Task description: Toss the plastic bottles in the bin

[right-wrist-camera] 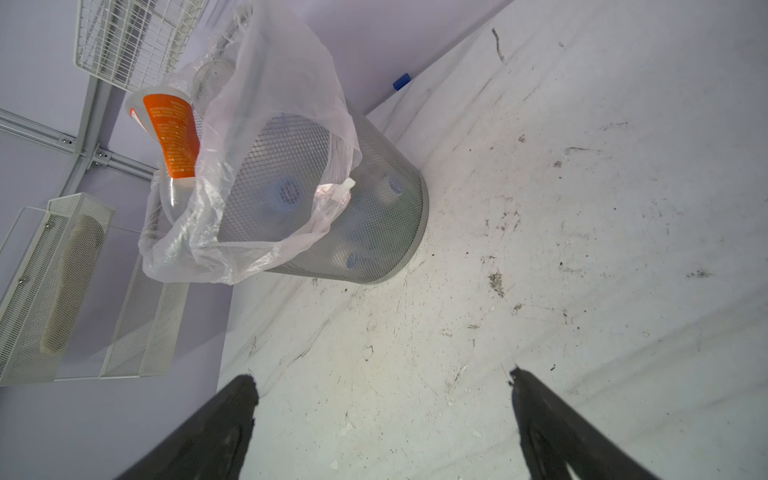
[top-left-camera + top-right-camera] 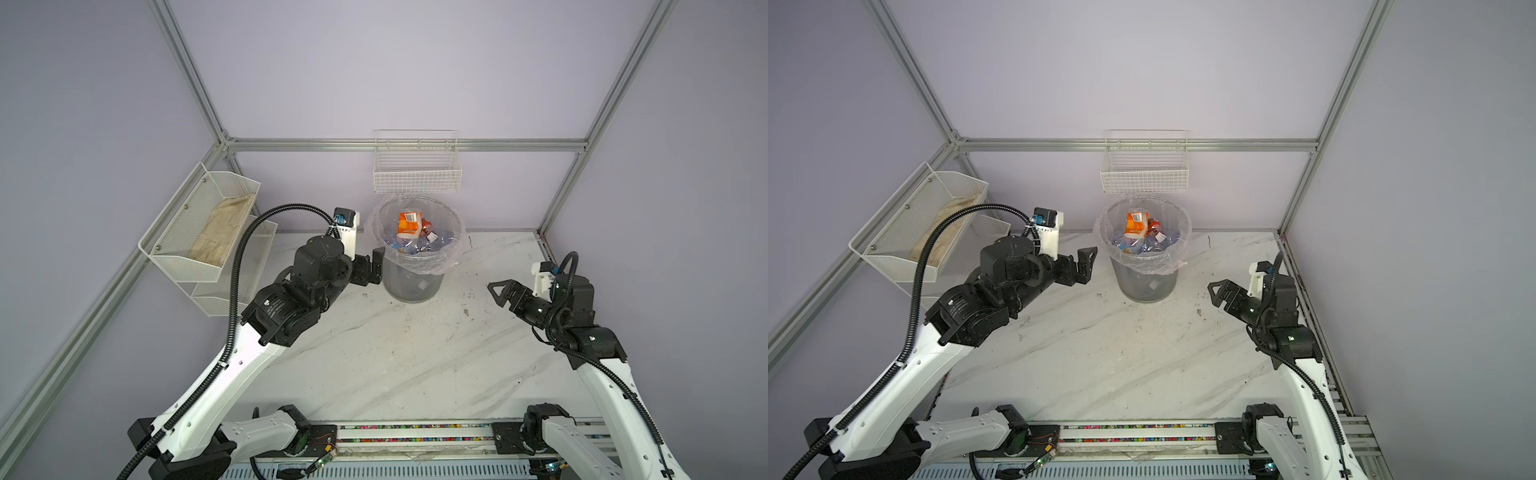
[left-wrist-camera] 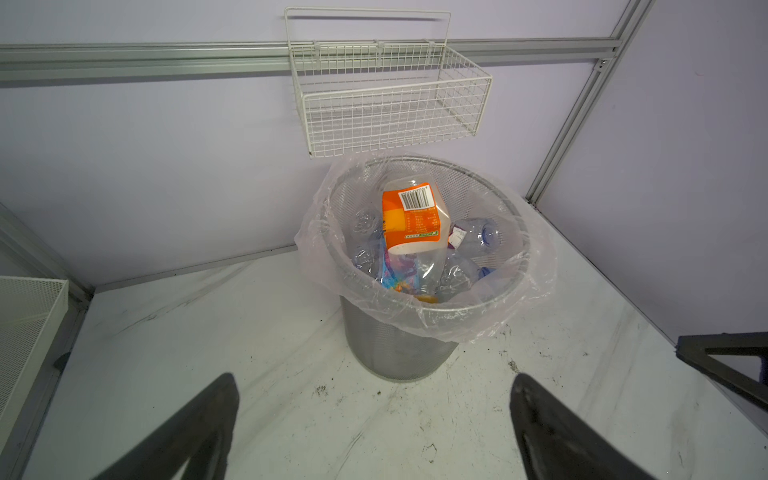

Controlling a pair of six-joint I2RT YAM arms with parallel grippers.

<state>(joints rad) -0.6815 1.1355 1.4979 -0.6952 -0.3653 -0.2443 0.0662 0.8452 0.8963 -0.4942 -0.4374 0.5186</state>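
The plastic bottles are heaped inside the bin, which stands at the centre of both top views, on the desk near the back wall and below a white wire basket. The heap reaches the rim. 1 bottle with an orange label is propped on top and rises above the clear liner. No bottle is seen lying on the desk. Only a small blue thing, possibly a loose cap, is noted at the wall in the upper middle of the right wrist view.

The left gripper is held just left of the bin, its jaws spread wide with nothing between them. The right gripper is placed well apart from the bin, at the right of the top views, its jaws likewise wide and empty. The task is judged done or nearly so.

The bottles are judged light, thin-walled and easily crushed, with smooth sides that may slip or roll. Should 1 have to be handled, a gentle hold across the labelled middle, or at the stiffer neck under the cap, is advised. The propped bottle could be tipped out if the liner is brushed.
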